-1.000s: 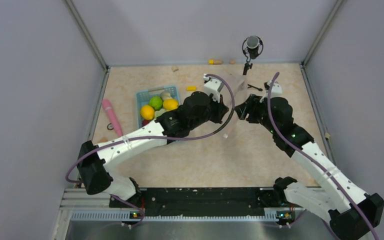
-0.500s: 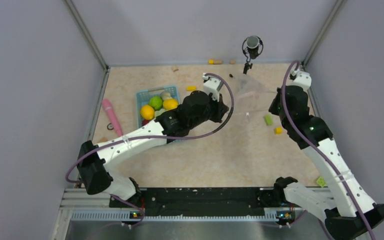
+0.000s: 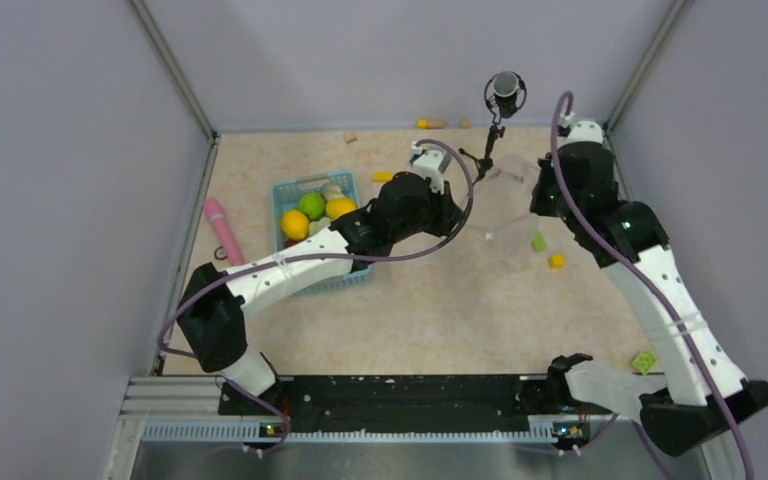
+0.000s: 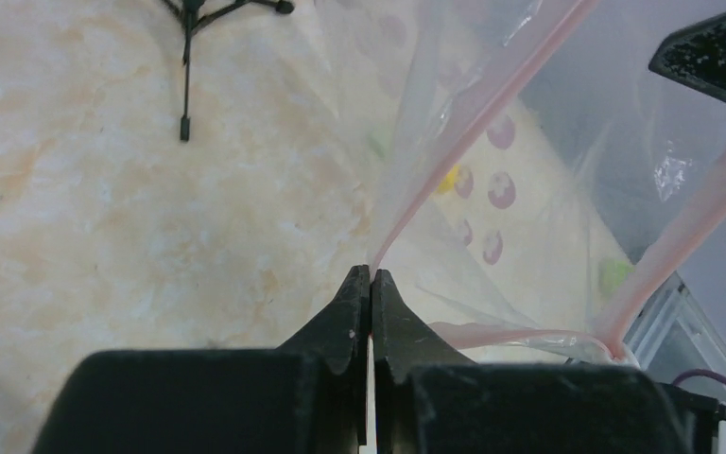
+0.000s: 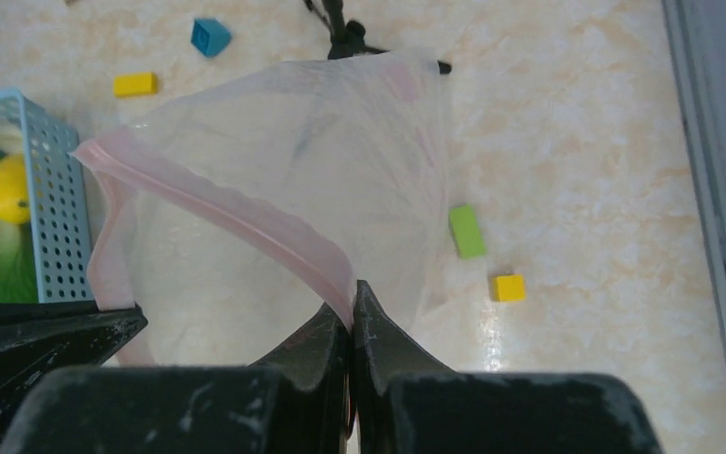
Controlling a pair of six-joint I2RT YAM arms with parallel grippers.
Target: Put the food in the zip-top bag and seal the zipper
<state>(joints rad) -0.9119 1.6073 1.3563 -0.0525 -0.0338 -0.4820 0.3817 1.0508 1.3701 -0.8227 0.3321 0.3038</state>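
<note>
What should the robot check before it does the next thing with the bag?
1. Left gripper pinching the zipper: ok.
2. Right gripper pinching it too: ok.
3. Bag mouth parted: ok, it seems.
4. Food inside bag: not ok, it sits in the basket.
5. A gripper free to fetch food: not ok.
6. Zipper sealed: not ok.

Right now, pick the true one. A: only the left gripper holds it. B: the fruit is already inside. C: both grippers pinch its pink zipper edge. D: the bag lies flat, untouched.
C: the left gripper and the right gripper are each shut on the zipper of the bag; the fruit sits in the basket.
</note>
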